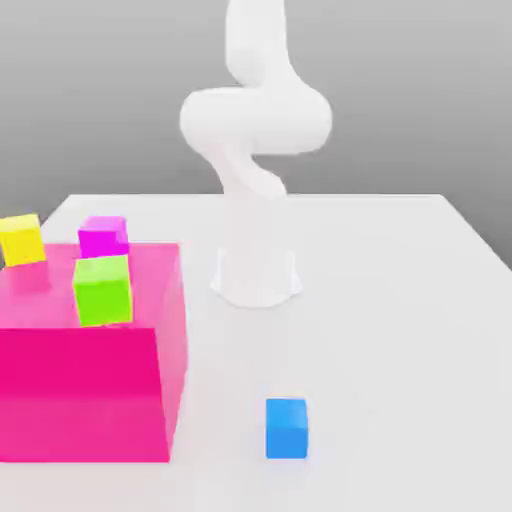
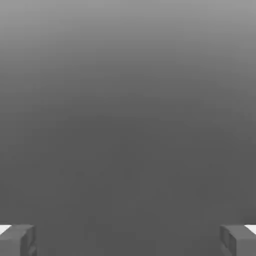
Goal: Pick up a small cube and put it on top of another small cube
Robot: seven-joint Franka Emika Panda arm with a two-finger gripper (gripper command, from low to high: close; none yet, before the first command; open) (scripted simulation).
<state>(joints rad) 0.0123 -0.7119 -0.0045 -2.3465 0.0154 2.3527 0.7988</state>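
Beside the pink block, toward the exterior view's right, the blue cube sits below my raised, empty, wide-open gripper, I judge.

The open pincer, its two gray, blocky fingers standing wide apart with a broad gap between them and nothing held. Each finger has a flat, pale gray face and a darker, notched inner side, and a small patch of bright white lies beside each one. Beyond the fingers stretches a plain, smooth gray backdrop, dark charcoal over much of its area and fading softly to a lighter gray, with faint, blurry bands running across it.
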